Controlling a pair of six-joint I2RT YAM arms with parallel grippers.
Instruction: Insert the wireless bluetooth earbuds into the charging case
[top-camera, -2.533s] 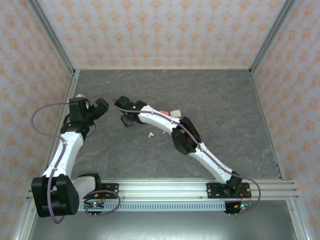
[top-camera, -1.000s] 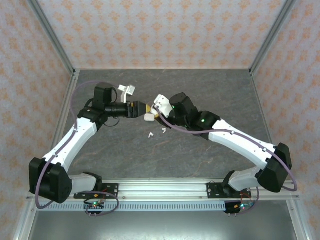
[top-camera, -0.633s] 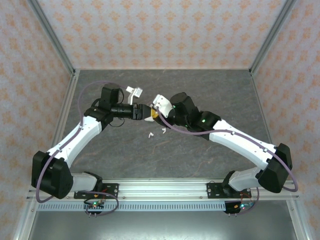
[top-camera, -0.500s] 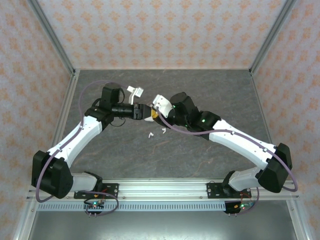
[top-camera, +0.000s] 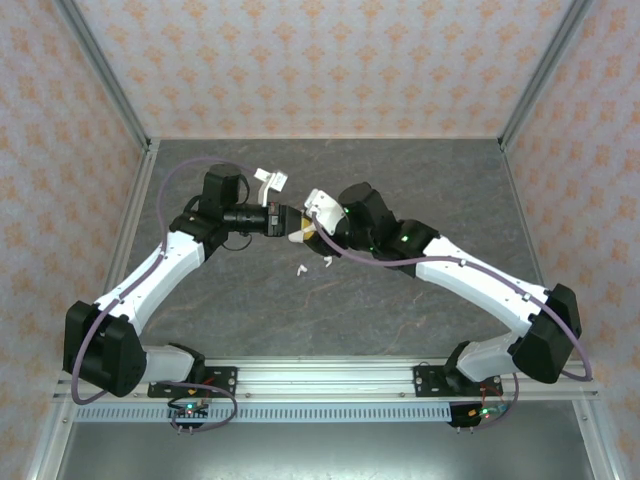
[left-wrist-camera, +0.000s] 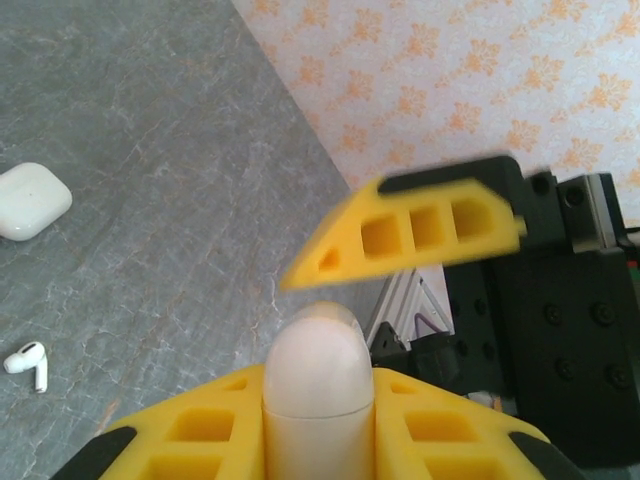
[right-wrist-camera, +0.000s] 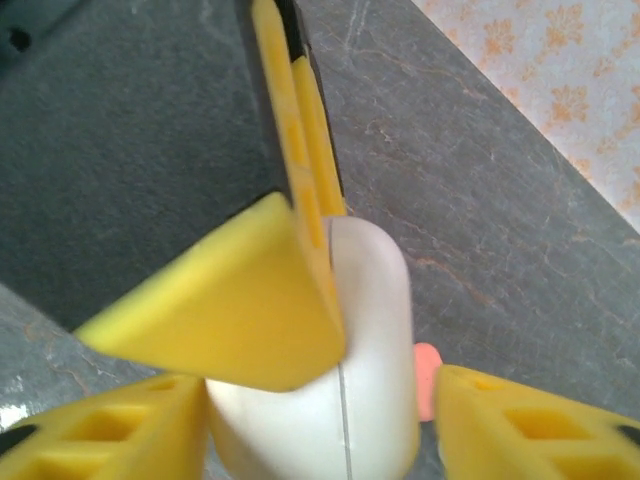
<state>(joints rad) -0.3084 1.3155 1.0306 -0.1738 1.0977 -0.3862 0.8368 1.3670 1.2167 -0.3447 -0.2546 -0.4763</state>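
A white charging case (top-camera: 298, 233) is held off the table between the two arms, lid down. My left gripper (top-camera: 287, 221) is shut on it, and the case (left-wrist-camera: 315, 385) stands between its yellow fingers. My right gripper (top-camera: 309, 228) is open around the same case (right-wrist-camera: 345, 400). One of its fingers (right-wrist-camera: 100, 435) lies against the case, while the other (right-wrist-camera: 540, 420) stands a little apart. Two white earbuds (top-camera: 298, 268) (top-camera: 327, 262) lie on the table below. One earbud (left-wrist-camera: 28, 362) also shows in the left wrist view.
A second white case (left-wrist-camera: 30, 200) lies shut on the grey table. A salmon-pink piece (right-wrist-camera: 428, 385) peeks out behind the held case; what it is I cannot tell. Patterned walls and metal posts (top-camera: 105, 75) fence the table.
The arms have swung in from their earlier poses and met at the case. Over the last second the left gripper has shifted slightly right and back with the case.
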